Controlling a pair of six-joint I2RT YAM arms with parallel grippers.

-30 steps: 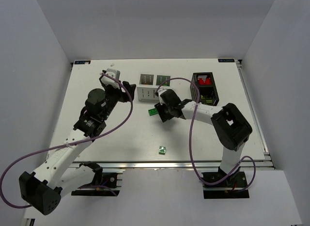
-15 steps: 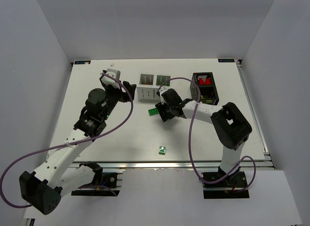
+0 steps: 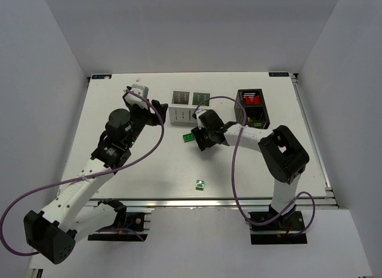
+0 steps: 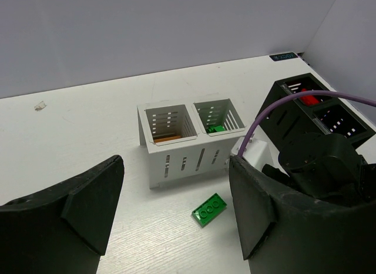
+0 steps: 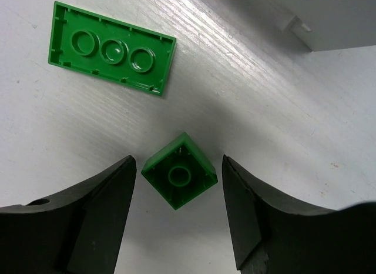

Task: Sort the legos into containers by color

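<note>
My right gripper (image 5: 179, 212) is open and low over the table, its jaws on either side of a small square dark green lego (image 5: 179, 178) that lies upside down, not touching it. A flat green lego plate (image 5: 111, 47) lies just beyond it; it also shows in the top view (image 3: 188, 138) and the left wrist view (image 4: 210, 209). My left gripper (image 4: 176, 227) is open and empty, held above the table left of the white container (image 3: 190, 106). The black container (image 3: 252, 109) holds red legos (image 3: 252, 101). Another green lego (image 3: 200, 184) lies near the front edge.
The white container (image 4: 182, 150) has a green lego (image 4: 214, 129) in its right compartment and an orange-yellow piece (image 4: 167, 137) in its left. Its corner (image 5: 341, 21) sits close to my right gripper. My right arm (image 4: 323, 162) reaches in front of the black container.
My right gripper has hardly moved. The left arm and the legos have not moved.
</note>
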